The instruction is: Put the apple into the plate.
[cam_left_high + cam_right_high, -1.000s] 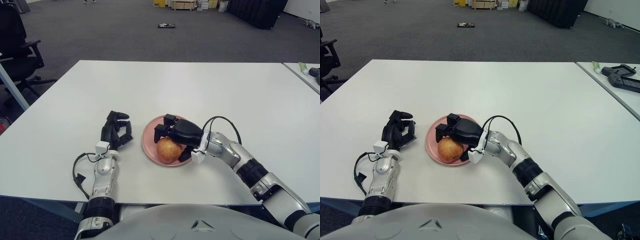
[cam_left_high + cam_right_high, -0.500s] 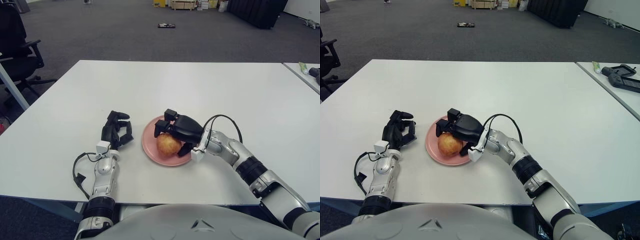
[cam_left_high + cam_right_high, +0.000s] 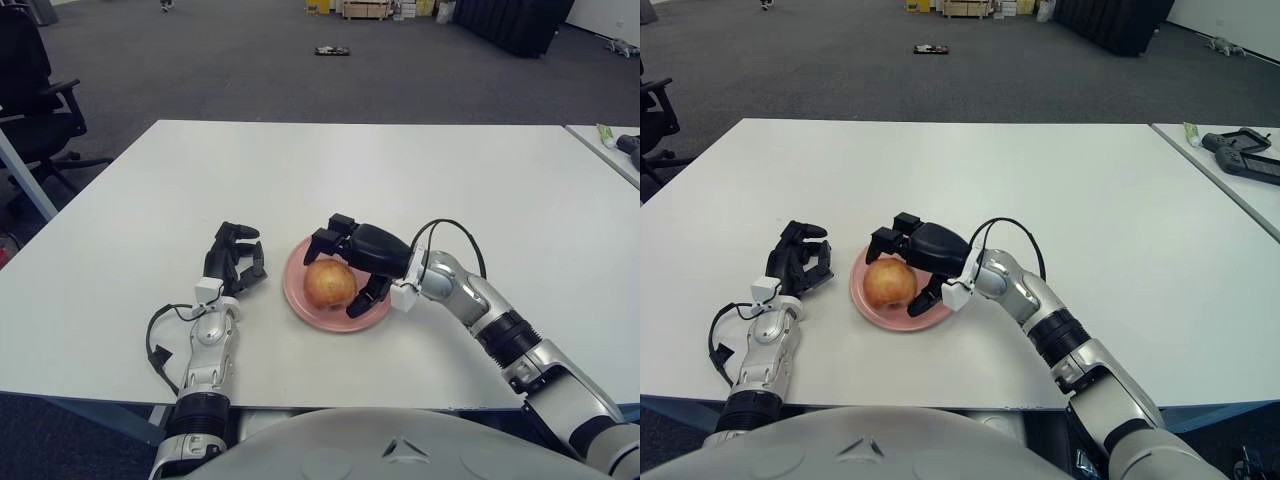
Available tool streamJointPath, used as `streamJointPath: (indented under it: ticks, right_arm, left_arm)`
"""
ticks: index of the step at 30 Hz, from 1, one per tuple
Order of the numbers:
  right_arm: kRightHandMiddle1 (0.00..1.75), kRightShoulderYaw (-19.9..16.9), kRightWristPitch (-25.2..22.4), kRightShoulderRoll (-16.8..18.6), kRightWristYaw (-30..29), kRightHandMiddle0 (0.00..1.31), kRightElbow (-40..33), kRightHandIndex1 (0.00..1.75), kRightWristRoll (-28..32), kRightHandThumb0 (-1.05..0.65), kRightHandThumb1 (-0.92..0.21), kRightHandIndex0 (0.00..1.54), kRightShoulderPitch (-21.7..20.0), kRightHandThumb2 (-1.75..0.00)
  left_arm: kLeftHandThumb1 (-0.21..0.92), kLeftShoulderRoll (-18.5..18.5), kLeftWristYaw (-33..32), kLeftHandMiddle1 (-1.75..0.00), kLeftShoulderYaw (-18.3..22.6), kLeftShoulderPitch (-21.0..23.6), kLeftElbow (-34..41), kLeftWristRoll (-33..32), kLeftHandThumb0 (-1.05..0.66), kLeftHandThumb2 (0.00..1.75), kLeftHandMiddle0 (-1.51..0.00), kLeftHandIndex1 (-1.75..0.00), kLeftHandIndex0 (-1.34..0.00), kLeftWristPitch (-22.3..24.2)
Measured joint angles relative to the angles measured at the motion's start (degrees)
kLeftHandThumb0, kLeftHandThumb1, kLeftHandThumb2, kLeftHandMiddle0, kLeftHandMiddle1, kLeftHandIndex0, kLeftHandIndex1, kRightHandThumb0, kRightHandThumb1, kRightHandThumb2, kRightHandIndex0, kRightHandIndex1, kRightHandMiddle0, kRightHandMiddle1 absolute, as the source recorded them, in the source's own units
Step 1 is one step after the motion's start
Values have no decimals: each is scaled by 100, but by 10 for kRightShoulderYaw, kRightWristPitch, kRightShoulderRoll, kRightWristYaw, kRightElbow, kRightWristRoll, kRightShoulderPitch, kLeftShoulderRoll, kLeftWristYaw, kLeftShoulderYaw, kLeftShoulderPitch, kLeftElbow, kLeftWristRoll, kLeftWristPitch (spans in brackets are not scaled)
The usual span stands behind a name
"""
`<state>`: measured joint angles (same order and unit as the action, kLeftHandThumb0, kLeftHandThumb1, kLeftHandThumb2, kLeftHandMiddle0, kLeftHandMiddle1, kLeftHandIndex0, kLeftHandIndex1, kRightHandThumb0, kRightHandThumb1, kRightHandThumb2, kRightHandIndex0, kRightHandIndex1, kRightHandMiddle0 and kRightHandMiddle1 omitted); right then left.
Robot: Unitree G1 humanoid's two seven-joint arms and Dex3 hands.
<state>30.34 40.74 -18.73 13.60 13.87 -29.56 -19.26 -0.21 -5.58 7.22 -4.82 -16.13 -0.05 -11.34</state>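
Note:
A yellow-red apple (image 3: 328, 285) lies on the pink plate (image 3: 318, 319) near the table's front middle. My right hand (image 3: 340, 272) is just right of and above the apple. Its fingers are spread over the apple's top and its thumb hangs beside the apple's right side, so it holds nothing. My left hand (image 3: 233, 262) rests on the table just left of the plate, with relaxed fingers and nothing in it.
The white table (image 3: 350, 170) stretches far behind the plate. A second table at the right edge holds a green tube (image 3: 606, 135) and a black device (image 3: 1240, 150). An office chair (image 3: 40, 90) stands on the floor at the far left.
My right hand has opened and lifted off the apple, drawing slightly back and right. The apple has settled a little further left on the plate. My left hand has not moved.

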Motion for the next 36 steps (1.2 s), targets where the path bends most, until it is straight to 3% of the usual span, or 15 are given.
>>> streamJointPath:
  ticks: [1,3,7,11,17,19,23,30,36]
  right_arm:
    - [39,0,2,0,2,0,0,16,1,-84,-76,0,0,-68]
    - [24,0,5,0,8,0,0,8,10,-89,-75,0,0,-65]
    - [6,-2,15,-2,30,0,-5,2,40,-96,-74,0,-1,-61]
    - [1,-9,6,-19,76,0,-55,0,97,-102,-77,0,5,-52]
    - [0,-51,-62,-45,133,0,-182,0,208,-104,-81,0,8,-47]
    - [0,-67,-86,-48,142,0,-217,0,235,-105,-85,0,7,-43]
    - [0,-93,-131,-57,162,0,-270,0,281,-105,-88,0,9,-40]
    - [0,-140,-178,-65,177,0,-317,0,349,-105,-90,0,31,-39]
    - [0,-167,-152,-43,155,0,-304,0,349,-105,-92,0,77,-39]
  left_arm:
    - [72,-1,-5,-173,0,-1,4,3,-38,81,-56,-175,-32,6]
    - [82,-3,-11,-164,-1,-3,12,7,-36,67,-38,-175,-26,15]
    - [90,-7,-20,-153,-4,-8,26,11,-35,56,-26,-175,-20,27]
    - [92,-7,-24,-162,-7,-11,29,19,-35,54,-30,-175,-20,29]
    - [90,-4,-32,-166,-9,-11,25,32,-35,55,-33,-175,-21,28]
    - [77,-4,-33,-171,-9,-11,22,33,-37,74,-54,-175,-29,25]
    - [62,-3,-22,-174,-6,-9,8,18,-40,93,-72,-175,-38,-1]
    - [52,-1,32,-175,3,-2,-33,-31,-42,107,-82,-175,-45,-73]
    - [51,1,53,-175,8,2,-50,-49,-42,108,-83,-175,-46,-93]
